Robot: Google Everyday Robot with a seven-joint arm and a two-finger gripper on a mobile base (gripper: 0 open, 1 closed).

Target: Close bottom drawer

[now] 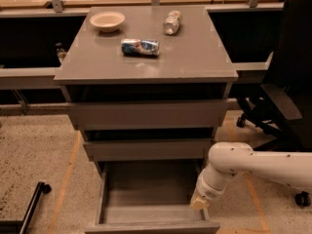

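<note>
The bottom drawer [151, 226] stands pulled out at six o'clock, under the grey worktop [195, 57]. The pincer [200, 203] hangs at five o'clock by the drawer's right wall; I cannot tell how wide it is. A push from that corner could skew and jam the drawer, or slip off.

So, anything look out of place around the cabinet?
Only the two cans, both lying on their sides on the cabinet top. The bottom drawer is wide open, with the end effector at its right front corner.

3 drawers [146, 115]; 1 bowl [107, 20], 2 cans [172, 22]; hand [199, 204] at bottom drawer [146, 191]
</note>
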